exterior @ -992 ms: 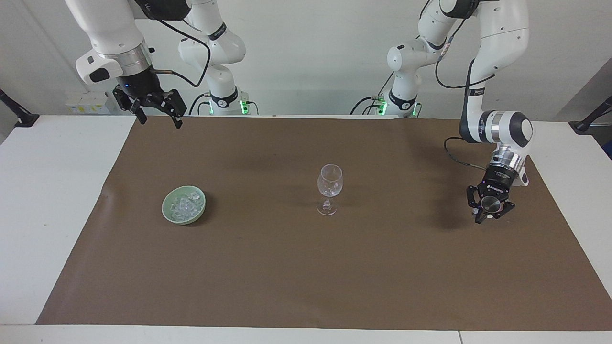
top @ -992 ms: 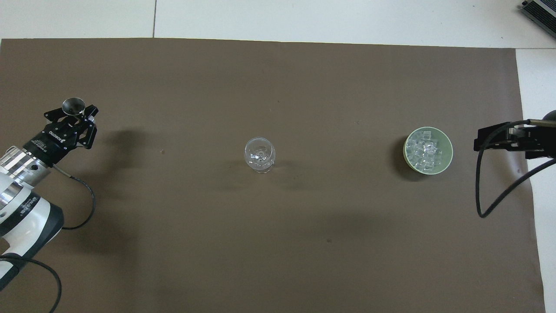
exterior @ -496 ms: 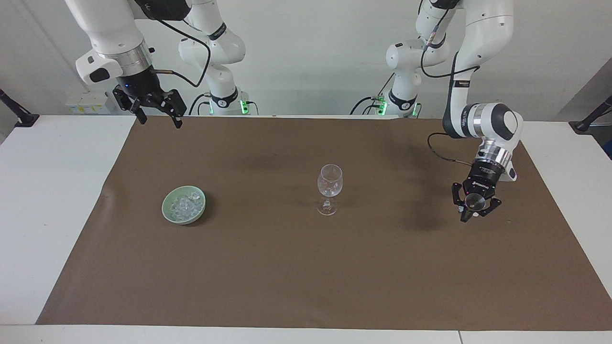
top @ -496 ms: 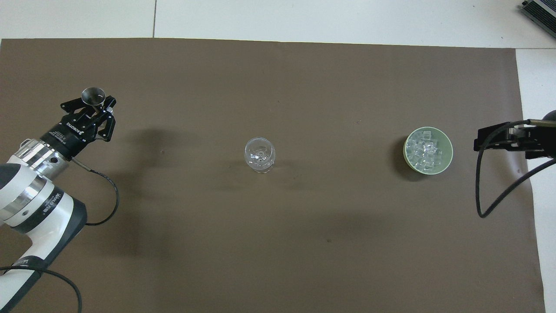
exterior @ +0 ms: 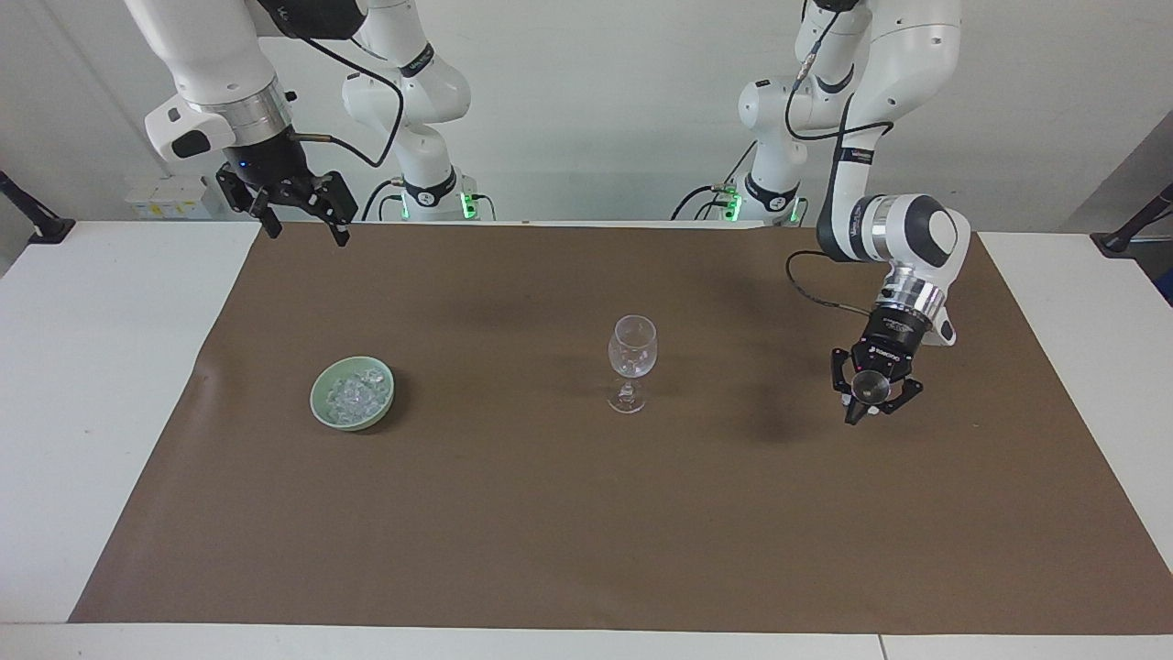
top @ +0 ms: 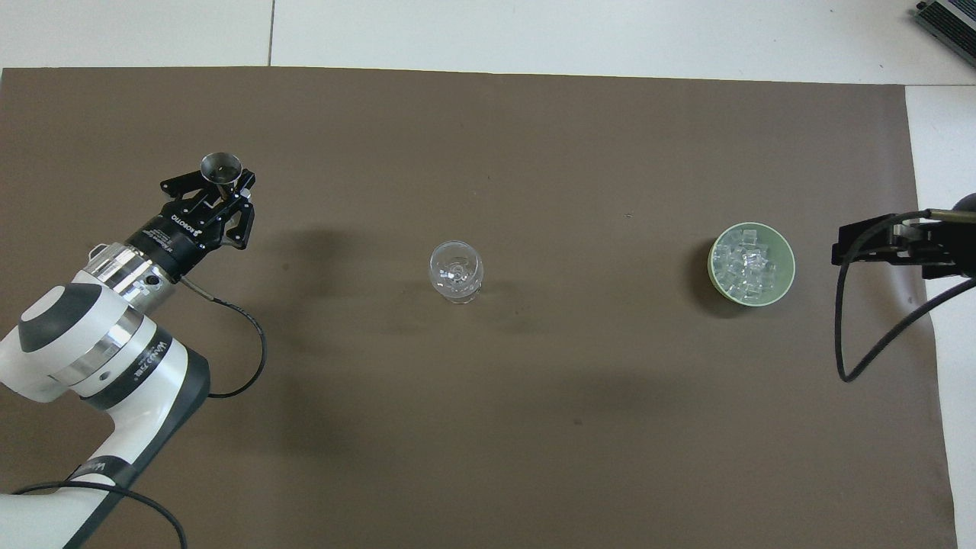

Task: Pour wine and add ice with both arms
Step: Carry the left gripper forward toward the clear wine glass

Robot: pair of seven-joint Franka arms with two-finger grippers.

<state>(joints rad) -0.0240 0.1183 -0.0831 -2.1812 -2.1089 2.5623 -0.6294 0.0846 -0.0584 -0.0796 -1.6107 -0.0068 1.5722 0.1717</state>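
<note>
A clear stemmed wine glass (exterior: pixel 631 362) (top: pixel 456 271) stands upright mid-mat. My left gripper (exterior: pixel 869 403) (top: pixel 221 185) hangs over the mat toward the left arm's end, shut on a small metal cup (exterior: pixel 866 389) (top: pixel 221 164), well apart from the glass. No wine is in view, and I cannot tell what the cup holds. The ice (exterior: pixel 353 392) (top: pixel 743 263) lies as clear chunks in a green bowl (exterior: pixel 316 400) (top: pixel 790 259) toward the right arm's end. My right gripper (exterior: pixel 302 225) (top: pixel 900 248) waits open and high, over the mat's edge beside the bowl.
A brown mat (exterior: pixel 586 532) (top: pixel 534 427) covers most of the white table (exterior: pixel 92 367). A black cable (top: pixel 862 351) droops from the right arm over the mat's edge. Black stands (exterior: pixel 27 215) sit at the table's corners nearest the robots.
My left gripper has carried the metal cup across the mat toward the wine glass. The right arm, glass and bowl have stayed put.
</note>
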